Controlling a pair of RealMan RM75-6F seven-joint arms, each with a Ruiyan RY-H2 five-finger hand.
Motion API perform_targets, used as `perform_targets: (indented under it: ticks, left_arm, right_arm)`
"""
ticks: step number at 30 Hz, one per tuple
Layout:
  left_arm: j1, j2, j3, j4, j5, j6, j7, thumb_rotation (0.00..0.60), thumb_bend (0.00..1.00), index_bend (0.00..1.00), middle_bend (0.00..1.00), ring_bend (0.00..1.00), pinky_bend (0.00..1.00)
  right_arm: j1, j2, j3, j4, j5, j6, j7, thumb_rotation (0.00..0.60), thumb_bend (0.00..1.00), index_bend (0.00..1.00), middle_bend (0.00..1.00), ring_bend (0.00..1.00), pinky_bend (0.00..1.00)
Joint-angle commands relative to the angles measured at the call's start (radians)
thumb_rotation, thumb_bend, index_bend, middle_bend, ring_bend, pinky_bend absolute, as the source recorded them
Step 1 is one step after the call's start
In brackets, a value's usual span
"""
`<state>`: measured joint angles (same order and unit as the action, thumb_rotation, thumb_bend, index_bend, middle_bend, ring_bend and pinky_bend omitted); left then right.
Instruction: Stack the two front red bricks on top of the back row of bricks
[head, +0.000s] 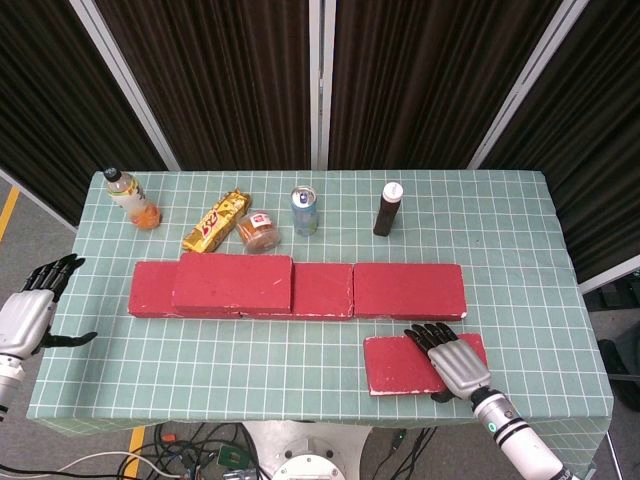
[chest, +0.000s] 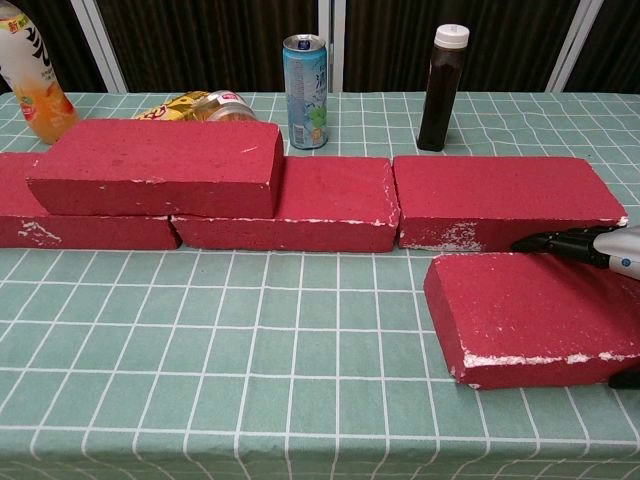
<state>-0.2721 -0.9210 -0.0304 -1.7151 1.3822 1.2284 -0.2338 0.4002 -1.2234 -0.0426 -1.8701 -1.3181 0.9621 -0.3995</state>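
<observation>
On the back row: one brick (head: 233, 284) already lies stacked across the two left bricks of the row (head: 300, 290), so I judge half the task done.
Left to do: the front brick (head: 405, 364) is on the cloth, under and left of the right fingers, just in front of the row's right brick (head: 408, 290); it has yet to go up on the row.
Right hand: the right hand (head: 456, 363) lies palm-down over the front brick's right end, fingers (head: 427, 338) stretched forward side by side toward the row, their tips at the brick's back edge.
Thumb: a dark tip shows at the brick's front edge in both views; whether it clamps the brick I cannot tell for certain, though the grip looks set.
Lift: the brick's near edge looks slightly off the cloth in the chest view, but I cannot be sure.
Left hand: the left hand (head: 30, 313) hangs off the table's left edge, fingers apart, thumb out, holding nothing, well apart from any brick.
Beyond the fingertips: can (head: 304, 210) and dark bottle (head: 388, 208) stand behind the row.
</observation>
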Motion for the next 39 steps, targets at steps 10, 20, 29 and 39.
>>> perform_targets:
  ticks: [10, 20, 29, 39]
  left_arm:
    - [0.005, -0.003, -0.004, -0.002, 0.005, -0.005, 0.01, 0.6, 0.0, 0.0, 0.0, 0.0, 0.0]
    - [0.016, 0.011, -0.01, -0.012, 0.022, 0.011, -0.006, 0.6, 0.0, 0.0, 0.0, 0.0, 0.0]
    - [0.012, 0.019, -0.011, -0.014, 0.028, -0.006, -0.026, 0.6, 0.0, 0.0, 0.0, 0.0, 0.0]
    - [0.007, 0.012, -0.016, 0.002, 0.026, -0.021, -0.04, 0.6, 0.0, 0.0, 0.0, 0.0, 0.0]
  right_arm:
    - [-0.01, -0.011, -0.014, 0.033, -0.073, 0.037, 0.084, 0.6, 0.0, 0.12, 0.32, 0.0, 0.0]
    - [-0.005, 0.086, 0.031, -0.06, -0.155, 0.124, 0.156, 0.6, 0.0, 0.14, 0.35, 0.02, 0.0]
    - [0.136, 0.152, 0.2, -0.102, 0.062, 0.017, 0.11, 0.6, 0.0, 0.14, 0.36, 0.05, 0.0]
    - [0.397, 0.069, 0.288, 0.036, 0.417, -0.205, 0.01, 0.6, 0.0, 0.14, 0.37, 0.08, 0.04]
